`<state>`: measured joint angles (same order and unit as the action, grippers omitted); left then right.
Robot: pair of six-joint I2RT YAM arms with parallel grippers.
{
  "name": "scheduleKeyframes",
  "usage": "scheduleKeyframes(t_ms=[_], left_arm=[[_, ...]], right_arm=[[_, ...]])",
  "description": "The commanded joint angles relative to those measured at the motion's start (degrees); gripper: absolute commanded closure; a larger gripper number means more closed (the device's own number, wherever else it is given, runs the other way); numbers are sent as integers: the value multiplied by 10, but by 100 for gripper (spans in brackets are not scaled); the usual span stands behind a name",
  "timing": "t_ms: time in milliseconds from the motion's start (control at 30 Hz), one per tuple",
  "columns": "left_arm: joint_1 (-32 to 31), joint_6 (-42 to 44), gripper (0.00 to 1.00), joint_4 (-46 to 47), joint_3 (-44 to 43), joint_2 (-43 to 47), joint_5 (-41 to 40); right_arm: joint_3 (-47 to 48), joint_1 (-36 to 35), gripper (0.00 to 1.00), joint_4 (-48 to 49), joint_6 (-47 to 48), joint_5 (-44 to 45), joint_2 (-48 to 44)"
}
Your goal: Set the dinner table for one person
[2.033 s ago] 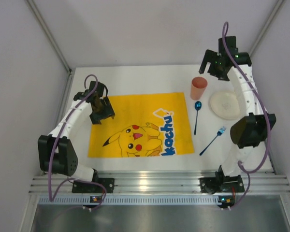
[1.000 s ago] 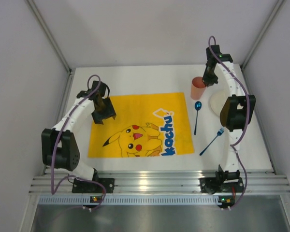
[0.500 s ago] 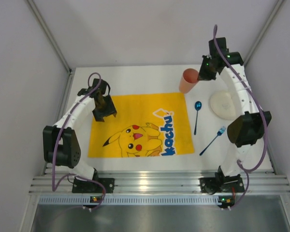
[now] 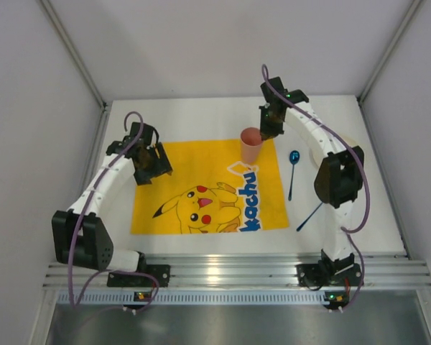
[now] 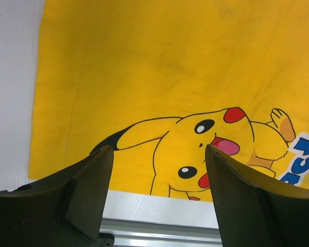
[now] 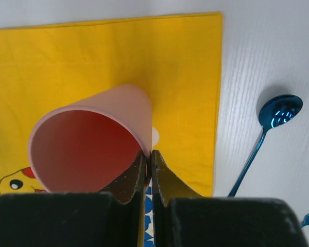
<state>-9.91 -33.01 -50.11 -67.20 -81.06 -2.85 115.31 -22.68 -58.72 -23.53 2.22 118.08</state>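
Top external: right hand (image 4: 263,134), clamped on the pink cup (image 4: 251,148), has carried it over the yellow mat (image 4: 194,164).

Pink cup (image 4: 251,146), blue spoon (image 4: 293,169), yellow Pikachu-print mat (image 4: 194,162), white table (image 4: 201,115)

Pink cup (image 6: 87,149) wall between nearly closed jaws, over yellow mat (image 6: 92,56).

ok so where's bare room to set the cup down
Free: far half of the yellow mat between the left gripper and the cup, and the table strip beyond it. Crowded: right of the mat, by the spoon and fork.
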Motion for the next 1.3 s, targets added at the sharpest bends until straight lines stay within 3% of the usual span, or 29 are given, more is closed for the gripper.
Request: scheduleKeyframes(t_ms=[0,200,267,300,367,400,500,600,733,900,1033,1267], left_arm=[[-2,4,22,-2,13,41,-15],[-2,2,22,-14,36,76,-26],[-2,1,21,-15,43,83,-26],[-2,1,21,-15,44,87,-28],[-2,1,21,-15,44,89,-26],[-2,1,21,-13,43,87,-25],[-2,3,21,-9,36,78,-22],[-2,5,21,-1,25,62,-15],[-3,8,22,10,3,38,-5],[-5,15,23,29,-9,8,15],[-7,27,24,31,-31,-17,22],[-7,42,24,33,-27,-25,22]], right_arm=[[44,-8,100,10,9,76,8],[16,-11,100,12,10,102,18],[8,-15,94,15,12,99,14],[4,-15,79,17,12,96,9],[4,-15,57,24,14,81,1],[9,-15,37,25,16,76,-6],[41,-15,20,19,25,56,-12],[85,-14,10,-9,34,46,-20],[70,18,5,-6,25,56,-73],[-72,104,3,36,16,46,-156],[-94,168,4,23,29,56,-136],[-69,218,6,18,46,57,-49]])
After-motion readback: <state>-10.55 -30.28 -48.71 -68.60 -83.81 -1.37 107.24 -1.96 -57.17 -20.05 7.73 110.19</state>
